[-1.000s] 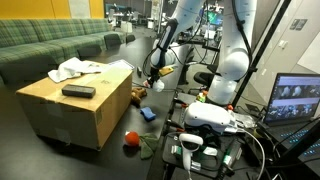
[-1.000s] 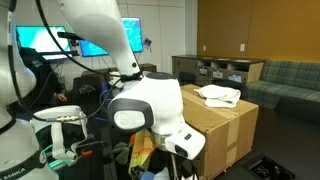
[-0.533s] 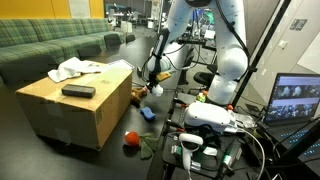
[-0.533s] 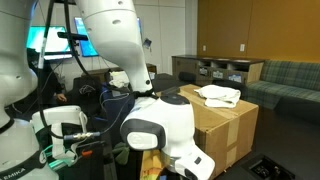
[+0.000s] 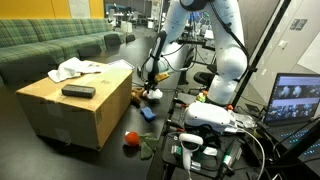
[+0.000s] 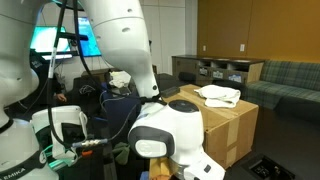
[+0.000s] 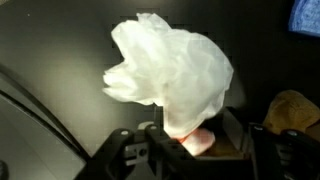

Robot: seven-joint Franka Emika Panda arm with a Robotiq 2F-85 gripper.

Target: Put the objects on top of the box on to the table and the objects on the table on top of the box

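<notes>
**Room.** Lounge-like lab with a green sofa (image 5: 40, 45) at the back. A dark glossy surface (image 5: 60, 160) carries everything.

**Box** (image 5: 70, 108). Tan cardboard, standing on the surface. Its flat top holds a white cloth (image 5: 78, 68) and a black slab (image 5: 78, 91), neither yet moved down.

**Arm** (image 5: 225, 50). White, bent low just beside the box.

**White crumpled bundle** (image 7: 170, 70). Down at surface level beside the box, with its pinkish base towards the wrist.

**Gripper** (image 7: 195, 150). The jaws flank the bundle's base. The dim wrist view does not show whether they pinch it or stand clear.

**Yellowish lump** (image 7: 290, 112). Lies near the bundle.

**Handling note (judgement).** The bundle looks light and clingy.
- If it is being set down, spread the jaws fully and rise straight up so nothing snags.
- Keep the gripper clear of the yellowish lump.
- Approach the box top from above.
</notes>
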